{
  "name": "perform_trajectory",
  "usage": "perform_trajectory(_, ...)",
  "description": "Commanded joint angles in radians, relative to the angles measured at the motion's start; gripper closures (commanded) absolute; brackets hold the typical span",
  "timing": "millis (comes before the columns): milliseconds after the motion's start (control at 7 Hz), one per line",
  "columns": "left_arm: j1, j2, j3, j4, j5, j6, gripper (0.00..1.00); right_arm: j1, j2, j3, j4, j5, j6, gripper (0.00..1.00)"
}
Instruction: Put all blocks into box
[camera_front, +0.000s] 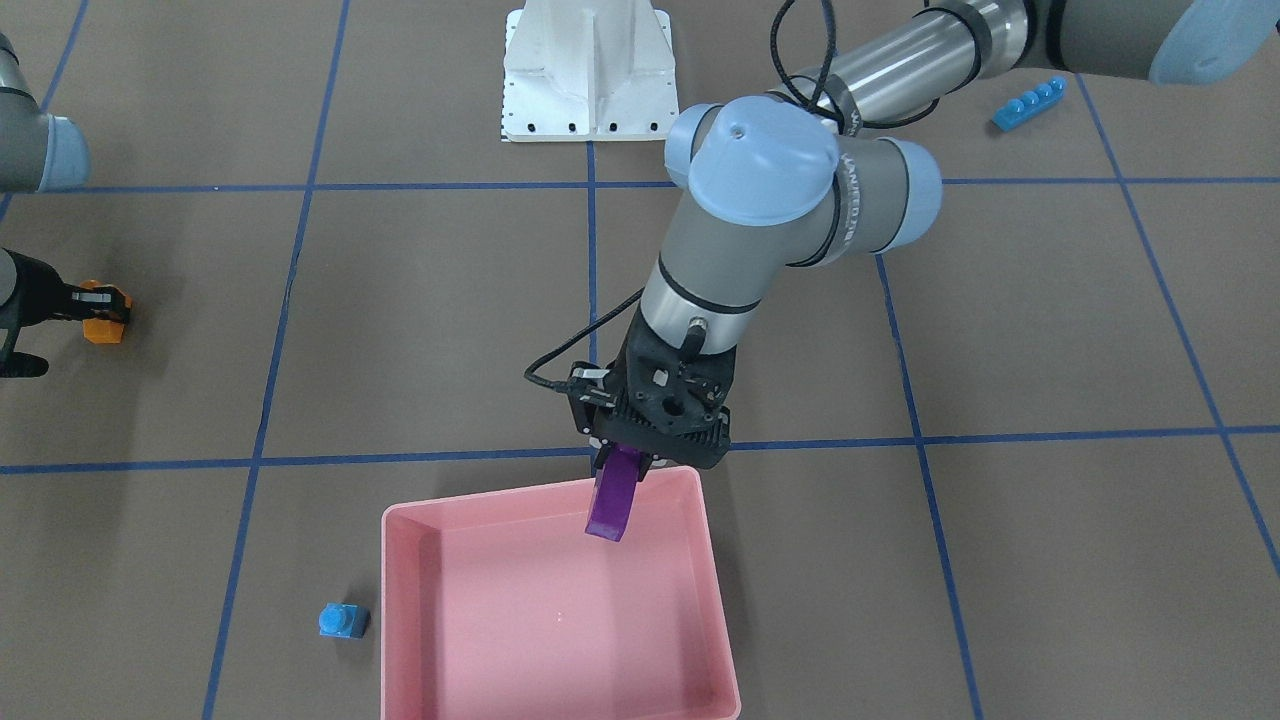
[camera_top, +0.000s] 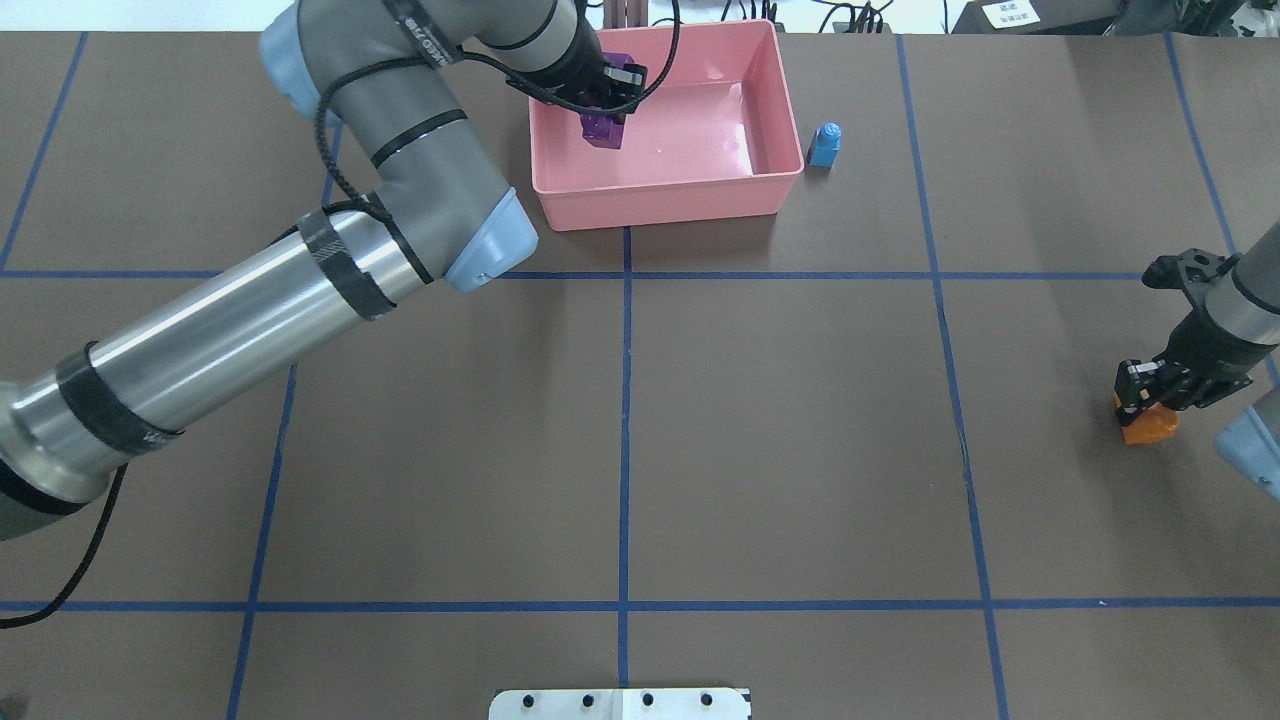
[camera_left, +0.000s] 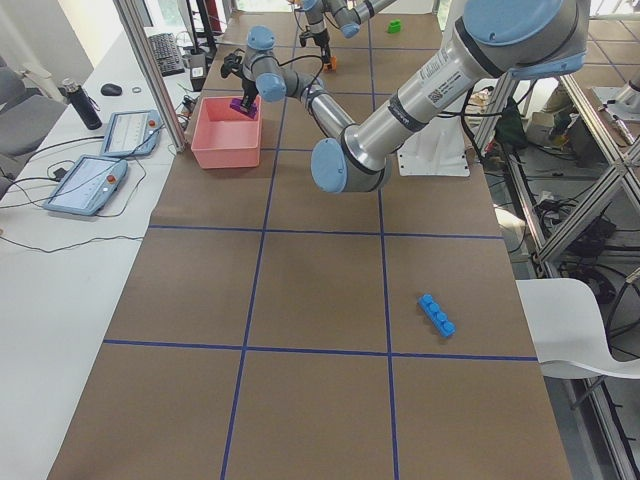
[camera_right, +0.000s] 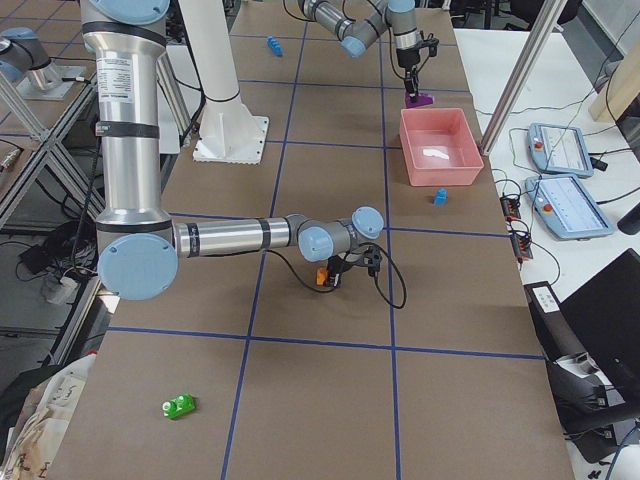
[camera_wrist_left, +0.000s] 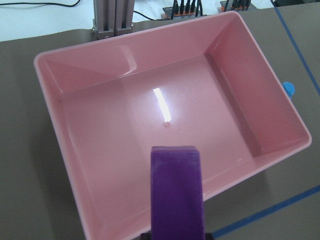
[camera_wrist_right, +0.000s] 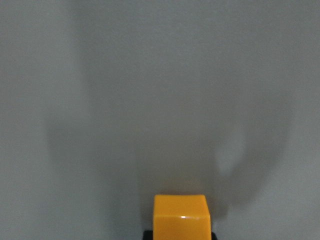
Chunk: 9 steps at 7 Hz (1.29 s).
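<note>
Hanging from the left gripper (camera_front: 622, 463), whose fingers are closed tight on its upper end, the long purple block (camera_front: 612, 502) is held nearly upright over the pink box (camera_front: 560, 630). It is seen above the part of the box nearest the robot, toward the robot's left. Its lower end appears to be clear of the box floor. Nothing else is seen inside the box.

At the robot's right half of the brown table (camera_top: 800, 430), the orange block (camera_top: 1147, 428) is pinched between the closed fingers of the right gripper (camera_top: 1140, 398). Whether that block rests on the surface cannot be told.

Three more blocks lie on the table outside the box. The small light blue block (camera_front: 343, 621) stands just beside the box wall on the robot's right. The long light blue block (camera_front: 1030, 103) lies well apart, out on the robot's left, behind the left arm. The green block (camera_right: 180, 406) is seen far off toward the table's end on the robot's right. The white robot base (camera_front: 588, 70) is bolted at the table's robot-side edge.
</note>
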Motion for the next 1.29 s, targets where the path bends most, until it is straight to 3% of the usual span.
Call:
perform_trajectory(0, 0.013, -0.045, 0.143, -0.100, 0.113, -0.057, 1.00, 0.000, 0.042, 0.006, 0.000, 0.003, 0.009, 1.00)
perform_trajectory(143, 0.012, -0.042, 0.148, -0.100, 0.119, -0.044, 0.45, 0.000, 0.107, 0.004, -0.003, 0.001, 0.087, 1.00)
perform_trajectory(286, 0.010, -0.042, 0.144, -0.100, 0.118, -0.045, 0.01, 0.000, 0.199, 0.000, -0.009, -0.002, 0.202, 1.00)
perform_trajectory(571, 0.004, -0.037, 0.133, -0.090, 0.109, -0.044, 0.00, 0.026, 0.443, -0.096, -0.014, -0.010, 0.432, 1.00)
perform_trajectory(714, 0.001, -0.005, 0.095, -0.086, 0.036, -0.043, 0.00, 0.026, 0.575, -0.179, -0.006, -0.034, 0.551, 1.00)
perform_trajectory(857, -0.003, 0.077, 0.015, -0.084, -0.030, -0.043, 0.00, 0.020, 0.738, -0.289, -0.005, -0.084, 0.674, 1.00)
perform_trajectory(1000, -0.002, 0.172, -0.083, -0.084, -0.034, -0.042, 0.01, 0.002, 0.902, -0.425, -0.002, -0.162, 0.795, 1.00)
perform_trajectory(1143, -0.009, 0.251, -0.159, -0.080, -0.074, -0.042, 0.01, -0.022, 1.007, -0.531, 0.017, -0.236, 0.844, 1.00)
